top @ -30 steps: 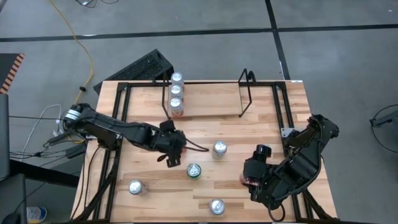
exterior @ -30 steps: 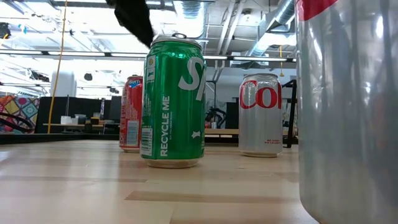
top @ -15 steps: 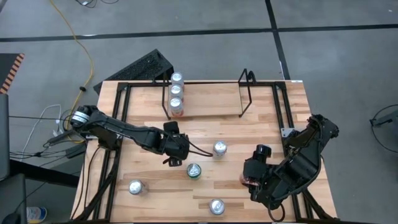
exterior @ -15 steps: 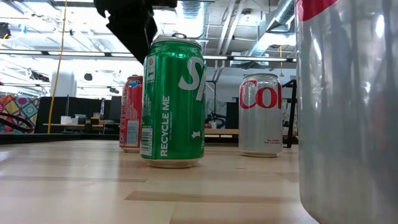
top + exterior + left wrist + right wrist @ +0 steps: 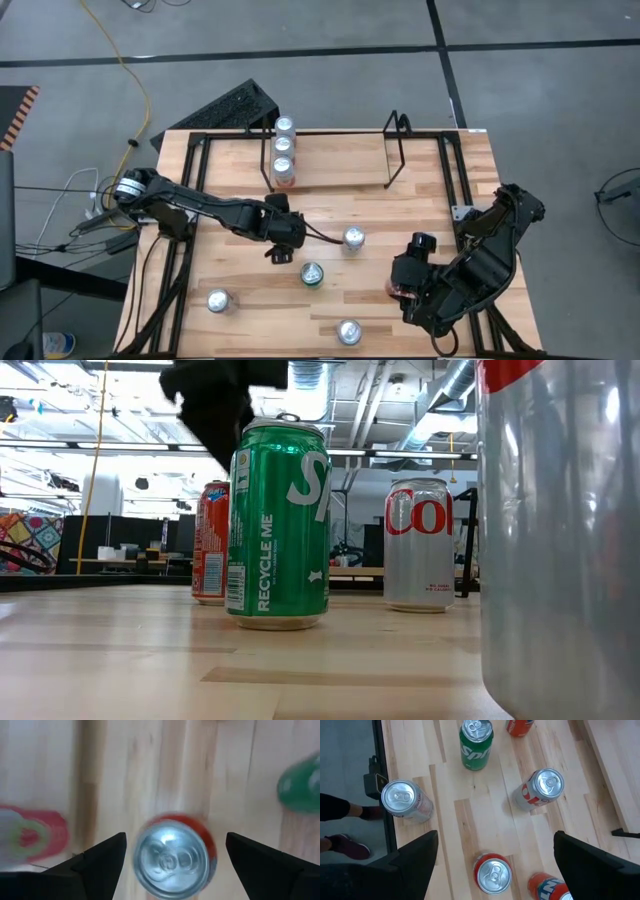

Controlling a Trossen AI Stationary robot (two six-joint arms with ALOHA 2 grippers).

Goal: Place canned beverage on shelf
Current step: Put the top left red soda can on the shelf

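1. The low black wire shelf [image 5: 340,160] with a light wood floor stands at the table's far edge; three silver-topped cans [image 5: 283,147] line up at its left end.
2. A red can [image 5: 172,856], upright, shows between the left gripper's open fingers.

High cam: top-down; low cam: tabletop level; both share green can [image 5: 312,274].

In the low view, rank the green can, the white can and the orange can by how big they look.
1. Green can, largest.
2. White can.
3. Orange can, half hidden behind the green one.
The green can stands nearest the camera, so true sizes may match.
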